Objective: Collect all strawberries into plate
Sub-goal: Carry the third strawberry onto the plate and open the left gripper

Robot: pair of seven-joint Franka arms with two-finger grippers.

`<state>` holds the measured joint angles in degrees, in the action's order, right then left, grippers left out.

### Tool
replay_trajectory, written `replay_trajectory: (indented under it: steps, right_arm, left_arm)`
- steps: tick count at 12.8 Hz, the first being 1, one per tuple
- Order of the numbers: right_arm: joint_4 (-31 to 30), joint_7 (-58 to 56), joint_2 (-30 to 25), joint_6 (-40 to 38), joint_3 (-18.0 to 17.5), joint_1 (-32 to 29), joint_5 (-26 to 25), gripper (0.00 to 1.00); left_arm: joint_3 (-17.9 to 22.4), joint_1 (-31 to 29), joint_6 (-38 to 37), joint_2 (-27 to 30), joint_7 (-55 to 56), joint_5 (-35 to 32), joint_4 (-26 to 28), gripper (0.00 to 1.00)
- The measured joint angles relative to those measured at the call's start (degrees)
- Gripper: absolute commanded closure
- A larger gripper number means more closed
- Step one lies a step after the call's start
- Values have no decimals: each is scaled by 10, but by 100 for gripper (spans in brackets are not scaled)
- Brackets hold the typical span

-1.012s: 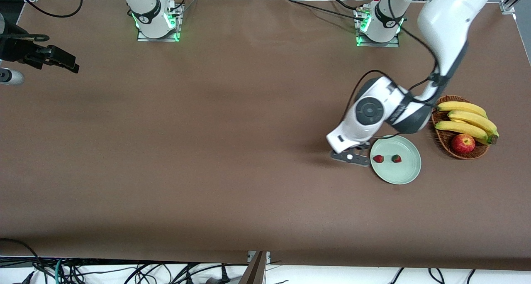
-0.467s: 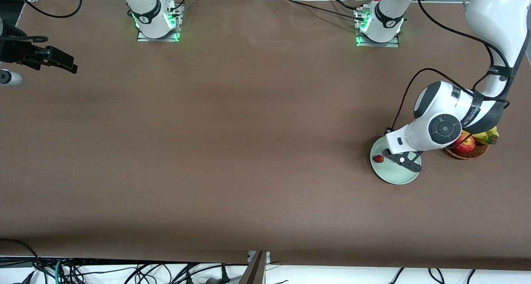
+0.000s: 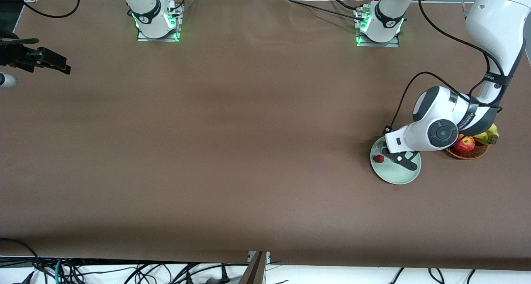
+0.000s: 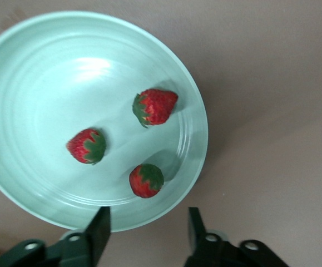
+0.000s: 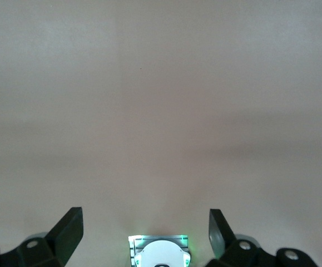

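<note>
Left wrist view: three strawberries (image 4: 155,107) (image 4: 87,146) (image 4: 146,180) lie in the plate (image 4: 33,67), apart from one another. The left gripper (image 4: 147,236) hangs over the plate with its fingers spread and nothing between them. In the front view the plate (image 3: 394,177) sits near the left arm's end of the table (image 3: 232,151), just beside the fruit basket (image 3: 471,153). The right gripper (image 5: 145,231) waits, spread and empty, over the table's edge at the right arm's end.
</note>
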<state>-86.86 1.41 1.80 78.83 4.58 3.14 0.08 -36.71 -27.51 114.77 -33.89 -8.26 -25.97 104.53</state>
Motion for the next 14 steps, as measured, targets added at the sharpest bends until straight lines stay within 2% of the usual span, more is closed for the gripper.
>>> replay_trajectory:
  steps: [3,5,8,11,13,14]
  right_arm:
    - [0,-1,0,0,1,-3,0,0]
    - [1,-1,0,0,1,-3,0,0]
    - [1,-1,0,0,1,-3,0,0]
    - [2,-1,0,0,1,-3,0,0]
    - [2,-1,0,0,1,-3,0,0]
    - [2,-1,1,0,1,-3,0,0]
  left_arm:
    - [-5,-2,1,23,0,0,-28,0]
    - [-19,-3,-18,61,2,13,-62,0]
    - [-37,-1,-123,119,24,41,-144,0]
    - [-41,8,-228,145,34,67,-234,0]
    - [14,30,-240,176,44,141,-248,0]
    - [63,50,-242,190,44,183,-247,0]
